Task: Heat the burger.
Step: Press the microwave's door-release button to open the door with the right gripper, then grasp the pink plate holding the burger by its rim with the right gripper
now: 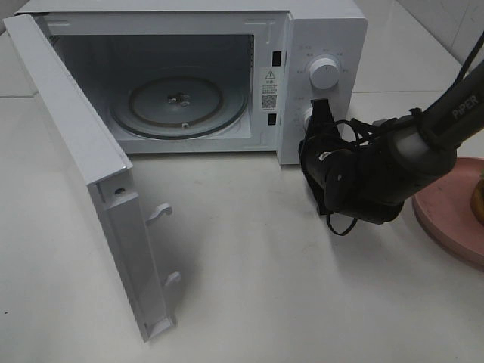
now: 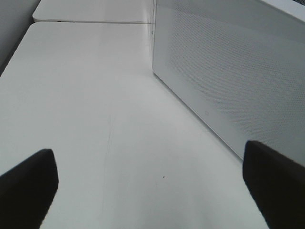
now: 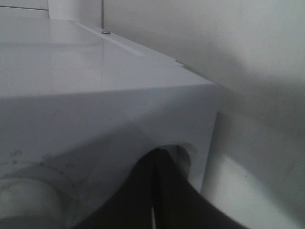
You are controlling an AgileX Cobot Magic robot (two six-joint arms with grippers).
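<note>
microwave: boxy white metal microwave sitting at the back of the pale table, its open cavity facing forward.

door: flat white microwave door standing wide open, hanging out to the left of the cavity, with two white latch hooks showing on its free edge.

turntable: round clear glass turntable lying flat on the cavity floor.

knobs: round white upper knob showing in full on the control panel at the right of the cavity; round white lower knob sitting below it, mostly hiding behind black fingers.

right gripper: black two-fingered gripper reaching in from the right of the high view, jaws pressing together with only a thin seam between them in the wrist view, gripping nothing, tips lying right at the round button below the lower knob.

left gripper: lying outside the high view; in its own wrist view, two black fingertips standing wide apart with only bare table between them, holding nothing, hovering over the tabletop just beside the dotted outer face of the open door.

burger: showing only as a golden-brown sliver at the right edge of the high view, seemingly sitting on the plate, too cropped for telling more; lying well apart from the microwave cavity.

plate: round pink plate lying on the table at the far right, partly hiding under the right arm.
</note>
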